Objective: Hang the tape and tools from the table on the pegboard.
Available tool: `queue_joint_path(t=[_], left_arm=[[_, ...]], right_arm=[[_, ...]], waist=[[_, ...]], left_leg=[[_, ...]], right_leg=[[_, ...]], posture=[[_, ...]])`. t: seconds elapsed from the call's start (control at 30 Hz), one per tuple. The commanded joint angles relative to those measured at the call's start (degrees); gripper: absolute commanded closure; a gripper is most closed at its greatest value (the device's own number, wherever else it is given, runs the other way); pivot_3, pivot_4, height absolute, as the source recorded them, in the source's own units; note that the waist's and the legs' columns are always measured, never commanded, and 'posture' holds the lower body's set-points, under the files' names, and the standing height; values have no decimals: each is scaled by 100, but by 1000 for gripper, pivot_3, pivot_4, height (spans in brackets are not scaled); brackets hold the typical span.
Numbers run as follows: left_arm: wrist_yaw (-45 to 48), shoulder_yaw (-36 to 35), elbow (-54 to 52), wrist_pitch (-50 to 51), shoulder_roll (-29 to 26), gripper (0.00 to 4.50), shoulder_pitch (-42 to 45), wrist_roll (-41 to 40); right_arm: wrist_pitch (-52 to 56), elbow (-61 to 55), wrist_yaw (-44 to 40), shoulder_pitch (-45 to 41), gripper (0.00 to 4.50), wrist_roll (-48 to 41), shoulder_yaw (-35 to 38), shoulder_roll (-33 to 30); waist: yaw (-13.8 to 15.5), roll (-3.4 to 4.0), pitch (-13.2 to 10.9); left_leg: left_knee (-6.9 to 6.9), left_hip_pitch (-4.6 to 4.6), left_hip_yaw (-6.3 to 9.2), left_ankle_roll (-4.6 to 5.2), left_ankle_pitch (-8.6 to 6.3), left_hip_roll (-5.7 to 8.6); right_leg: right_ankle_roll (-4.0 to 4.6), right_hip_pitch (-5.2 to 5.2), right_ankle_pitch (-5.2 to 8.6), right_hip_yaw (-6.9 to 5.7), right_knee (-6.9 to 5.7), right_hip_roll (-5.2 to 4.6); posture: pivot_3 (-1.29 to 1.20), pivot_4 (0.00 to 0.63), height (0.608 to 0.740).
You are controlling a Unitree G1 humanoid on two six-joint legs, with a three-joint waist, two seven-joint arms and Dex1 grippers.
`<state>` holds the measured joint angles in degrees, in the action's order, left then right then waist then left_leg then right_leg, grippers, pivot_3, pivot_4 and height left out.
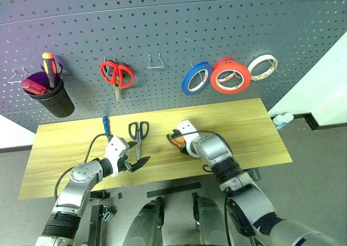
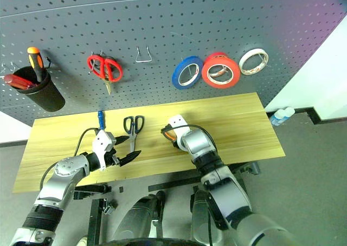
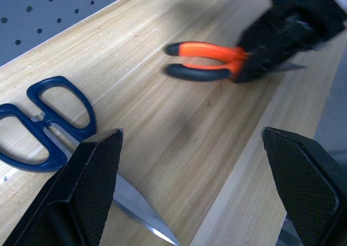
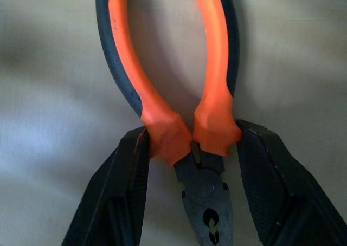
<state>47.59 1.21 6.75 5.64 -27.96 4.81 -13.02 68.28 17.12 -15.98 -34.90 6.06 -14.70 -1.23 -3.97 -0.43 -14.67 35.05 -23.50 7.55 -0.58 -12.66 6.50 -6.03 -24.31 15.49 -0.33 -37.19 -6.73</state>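
Pliers [image 4: 179, 116] pinched betw. right gripper [image 4: 190, 148] fingers – near pivot.

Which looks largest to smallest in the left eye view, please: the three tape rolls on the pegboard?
1. Red tape, the widest ring.
2. Blue roll, slightly smaller.
3. Red-rimmed pale roll, smallest.
All hang on the same pegboard, so nearness hardly affects this.

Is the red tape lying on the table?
No, the red tape hangs on the pegboard, above the table.
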Motion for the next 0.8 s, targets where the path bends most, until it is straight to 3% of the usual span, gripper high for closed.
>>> queue_joint_path(t=[0.03,0.27,0.8], left_arm=[[29,-15,41,-99,8,211,48,2],[44,-9,120,-124,14,211,149,6],[59,4,215,-161,24,211,243,22]], right_arm=[[441,-619,-115,215,2445,-132,-183,-139],[299,-715,-115,228,184,-110,-468,-384],[-393,38,-288,-145,184,-55,-890,-453]], waist=[[-4,0,0],[1,-2,-1],[-2,-3,0]], left_leg=[[1,-1,0,0,0,0],[0,-5,-1,0,0,-1],[0,-6,-2,-1,1,-1]], right_leg=[[0,0,0,0,0,0],[0,-4,0,-1,0,1],[-1,-5,0,-1,1,3]], posture=[[-91,287,740],[-88,281,740],[-91,267,740]])
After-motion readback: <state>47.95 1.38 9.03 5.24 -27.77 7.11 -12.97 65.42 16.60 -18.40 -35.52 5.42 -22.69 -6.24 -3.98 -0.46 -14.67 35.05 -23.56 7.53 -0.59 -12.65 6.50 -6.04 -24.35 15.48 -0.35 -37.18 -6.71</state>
